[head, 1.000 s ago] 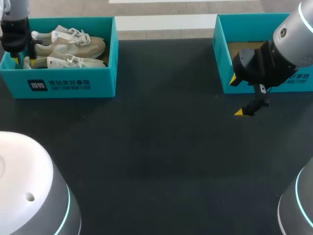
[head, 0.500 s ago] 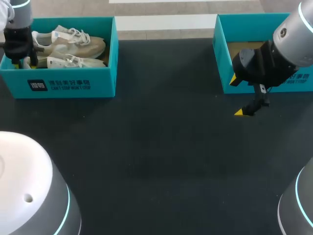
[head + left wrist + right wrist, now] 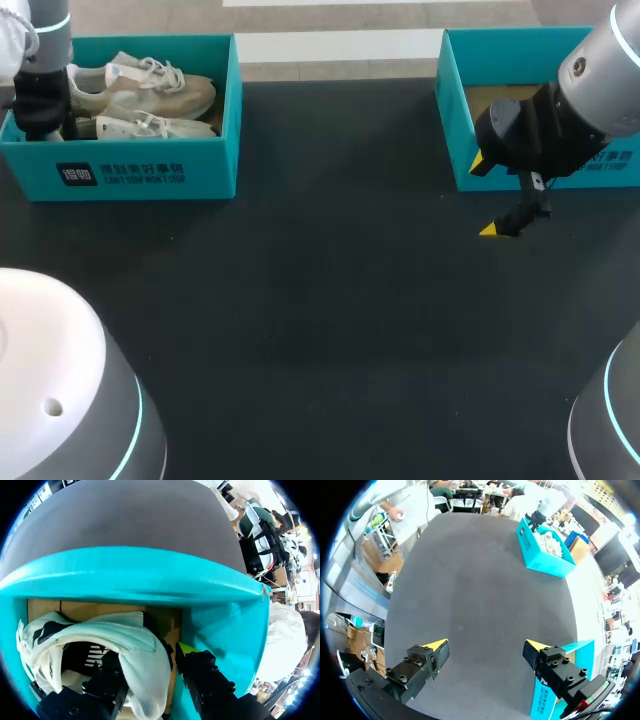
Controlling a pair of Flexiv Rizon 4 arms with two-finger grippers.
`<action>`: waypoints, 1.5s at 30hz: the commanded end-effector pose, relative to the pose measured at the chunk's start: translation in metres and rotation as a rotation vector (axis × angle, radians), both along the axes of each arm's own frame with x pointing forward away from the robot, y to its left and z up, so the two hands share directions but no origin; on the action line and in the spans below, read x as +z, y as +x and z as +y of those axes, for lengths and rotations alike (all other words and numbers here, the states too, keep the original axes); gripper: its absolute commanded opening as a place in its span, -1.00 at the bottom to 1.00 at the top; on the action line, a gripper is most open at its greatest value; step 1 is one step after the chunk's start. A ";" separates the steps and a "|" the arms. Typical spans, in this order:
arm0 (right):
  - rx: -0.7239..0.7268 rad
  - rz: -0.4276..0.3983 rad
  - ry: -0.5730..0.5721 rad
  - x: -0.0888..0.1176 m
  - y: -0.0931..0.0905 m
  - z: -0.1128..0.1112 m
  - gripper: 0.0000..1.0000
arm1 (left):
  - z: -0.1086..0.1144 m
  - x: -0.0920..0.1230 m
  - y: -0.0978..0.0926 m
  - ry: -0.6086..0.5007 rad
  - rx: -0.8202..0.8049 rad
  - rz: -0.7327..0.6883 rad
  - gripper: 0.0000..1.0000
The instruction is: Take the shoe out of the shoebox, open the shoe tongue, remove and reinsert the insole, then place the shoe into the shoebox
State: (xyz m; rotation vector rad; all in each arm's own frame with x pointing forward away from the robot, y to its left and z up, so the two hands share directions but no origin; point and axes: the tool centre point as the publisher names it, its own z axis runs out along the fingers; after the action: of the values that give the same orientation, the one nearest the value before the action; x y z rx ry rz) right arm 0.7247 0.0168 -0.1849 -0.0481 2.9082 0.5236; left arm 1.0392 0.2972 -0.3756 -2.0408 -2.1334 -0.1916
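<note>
Dark table [image 3: 320,300] is carrying the shoebox [image 3: 140,175], two shoes [image 3: 120,635] lying inside. The left gripper [image 3: 152,662] is straddling one shoe's heel [image 3: 150,647], unclenched. Closing too shallow, it risks slipping off. The right gripper [image 3: 485,652] is hanging released.

Matte dark grey table top [image 3: 330,300]

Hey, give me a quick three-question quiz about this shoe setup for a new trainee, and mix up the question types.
1. True or false: the right gripper holds a shoe.
2. How many shoes lie in the left shoebox? A one, B two, C three.
3. Fill in: the open left gripper straddles one shoe's ____.
Key: 1 false; 2 B; 3 heel.
</note>
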 end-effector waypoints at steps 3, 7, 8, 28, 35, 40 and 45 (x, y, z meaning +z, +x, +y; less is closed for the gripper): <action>0.000 0.001 -0.002 -0.001 0.001 0.001 1.00 | 0.001 -0.010 0.002 0.030 -0.001 0.007 -0.29; 0.000 0.001 -0.002 -0.001 0.001 0.001 1.00 | 0.003 -0.009 0.001 0.048 -0.011 0.011 -1.00; 0.000 0.001 -0.002 -0.001 0.001 0.001 1.00 | 0.003 -0.008 0.001 0.050 -0.014 0.010 -1.00; 0.000 0.001 -0.002 -0.001 0.001 0.001 1.00 | 0.027 0.081 0.004 0.038 -0.099 0.085 -1.00; 0.000 0.001 -0.002 -0.001 0.001 0.001 1.00 | 0.026 0.123 0.009 0.033 -0.105 0.092 -1.00; 0.000 0.001 -0.002 -0.001 0.001 0.001 1.00 | 0.025 0.151 0.008 0.019 -0.108 0.119 -1.00; 0.000 0.001 -0.002 -0.001 0.001 0.001 1.00 | 0.026 0.174 0.006 -0.004 -0.107 0.094 -1.00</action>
State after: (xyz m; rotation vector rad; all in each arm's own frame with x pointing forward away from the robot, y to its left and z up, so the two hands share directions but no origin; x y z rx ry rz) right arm 0.7247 0.0168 -0.1849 -0.0481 2.9082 0.5236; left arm 1.0515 0.3213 -0.2218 -2.1145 -1.9701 -0.1028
